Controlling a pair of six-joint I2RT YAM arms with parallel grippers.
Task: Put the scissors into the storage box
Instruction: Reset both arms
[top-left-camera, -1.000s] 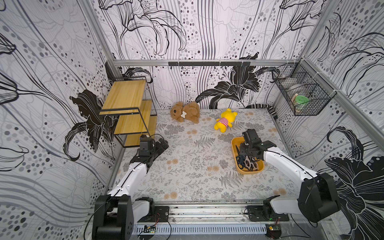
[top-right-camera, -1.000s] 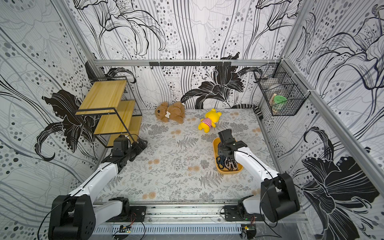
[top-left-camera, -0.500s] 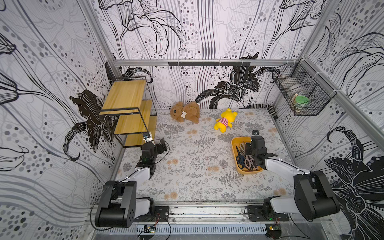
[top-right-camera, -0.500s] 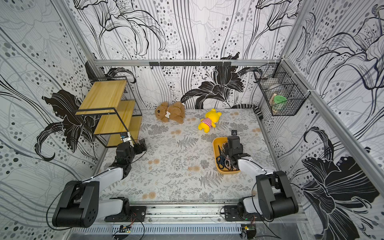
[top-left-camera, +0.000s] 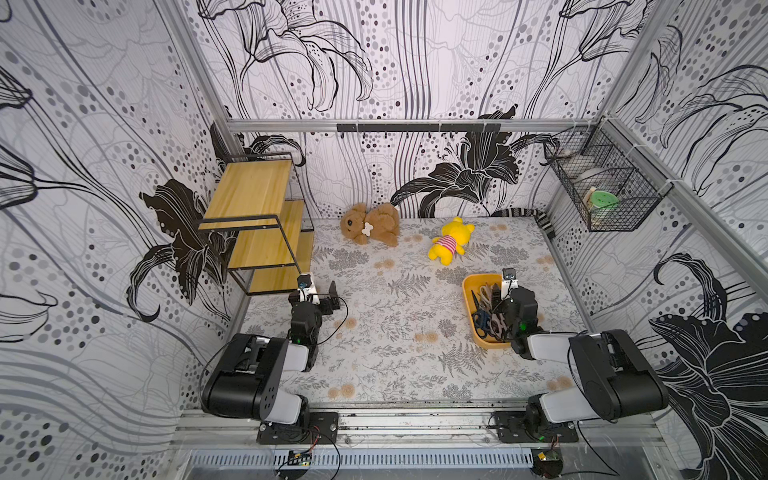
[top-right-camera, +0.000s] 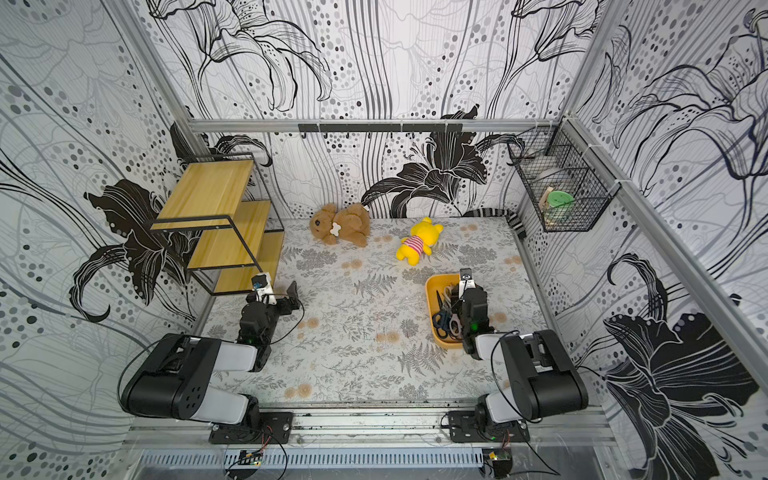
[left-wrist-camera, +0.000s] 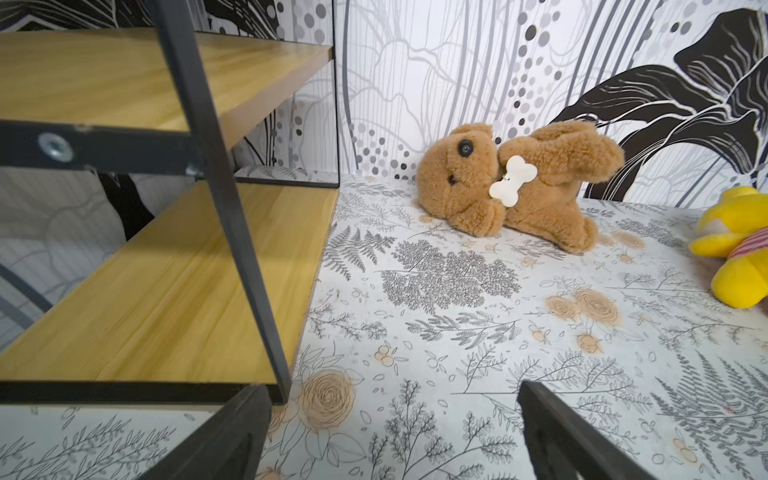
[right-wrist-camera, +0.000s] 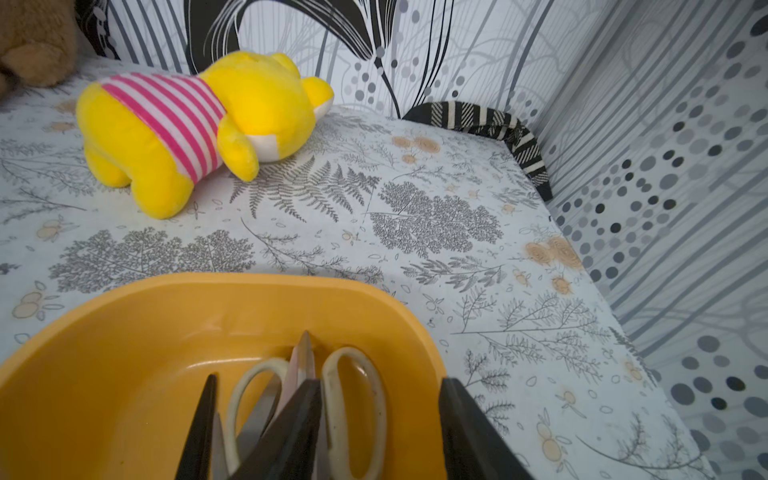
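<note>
Right wrist view: the right jaws stand half parted and empty. Directly beneath their gap is a cream handle loop of the scissors (right-wrist-camera: 353, 407), which lie in the storage box (right-wrist-camera: 124, 328). The left jaws gape wide over the bare surface (left-wrist-camera: 457, 353), holding nothing. In both top views no pair shows outside the box. Steel pairs should feel stiff, fairly heavy and slick on the blade, and the piled handles may interlock. Pinching across the pivot looks safest.

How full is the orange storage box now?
Partly full: steel-bladed scissors lie heaped inside the shallow orange plastic storage box, with bare floor showing at its far end.
</note>
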